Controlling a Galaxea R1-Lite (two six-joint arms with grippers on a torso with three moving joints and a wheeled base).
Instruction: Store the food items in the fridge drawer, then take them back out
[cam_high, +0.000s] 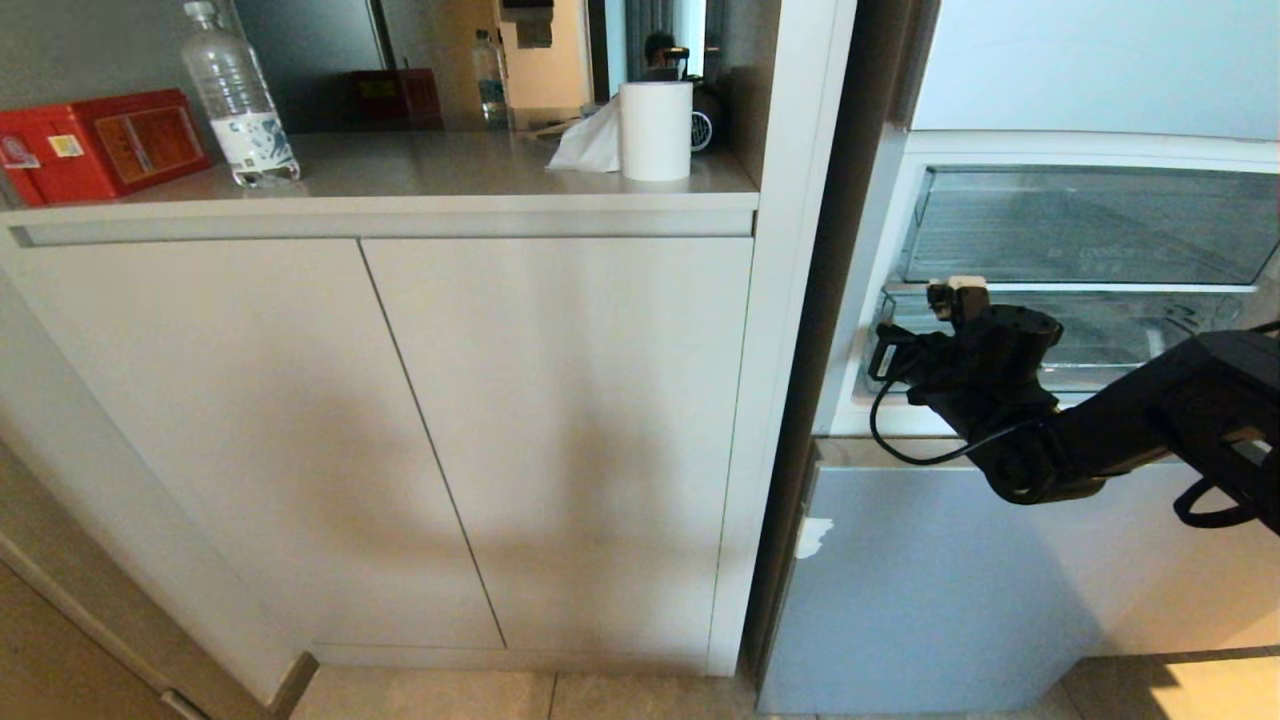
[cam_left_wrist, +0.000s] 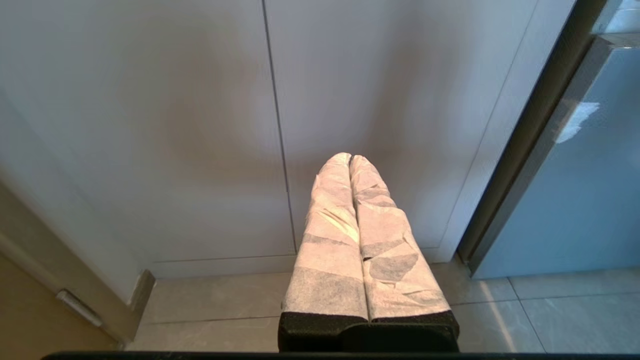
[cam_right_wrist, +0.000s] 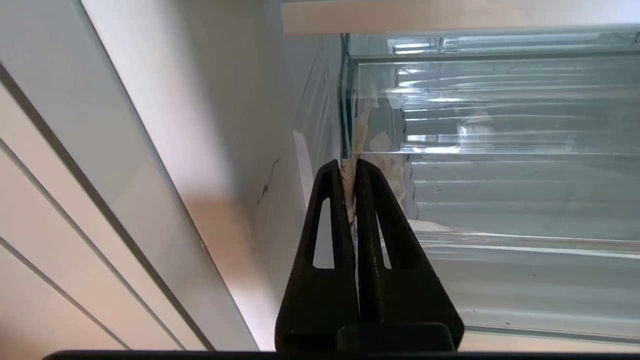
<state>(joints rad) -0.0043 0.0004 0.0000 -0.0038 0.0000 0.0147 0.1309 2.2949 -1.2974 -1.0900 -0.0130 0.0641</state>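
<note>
A: Since the fridge (cam_high: 900, 560) stands open at 3 o'clock in the head view, which arm has the drawer (cam_high: 1130, 340)?

B: The right one. The right gripper (cam_high: 955, 292) sits at the drawer's left front corner, near 3 o'clock, arm reaching in from the lower right edge, wrist bent up so the fingers point into the compartment.

A: Fingers wide or narrow?

B: Narrow, pressed almost together. In the right wrist view the fingertips (cam_right_wrist: 350, 170) pinch the thin clear edge at that corner of the drawer (cam_right_wrist: 500, 200), at 12 o'clock from the palm.

A: And the drawer's long axis?

B: It runs across the fridge from 9 to 3 o'clock, so the grip is at one end, not the middle. I judge a pull straight out toward the robot could skew it on its runners.

A: The other bin?

B: A second clear bin (cam_high: 1090, 225) sits just above, at 12 o'clock from the gripper, apart from it.

A: Any food?

B: None visible, in the drawer or elsewhere.

A: The left arm?

B: Parked. The left gripper (cam_left_wrist: 350, 159), padded tips touching and holding nothing, faces the cabinet (cam_left_wrist: 200, 125), well away from the fridge. The right is plainly nearer.
</note>
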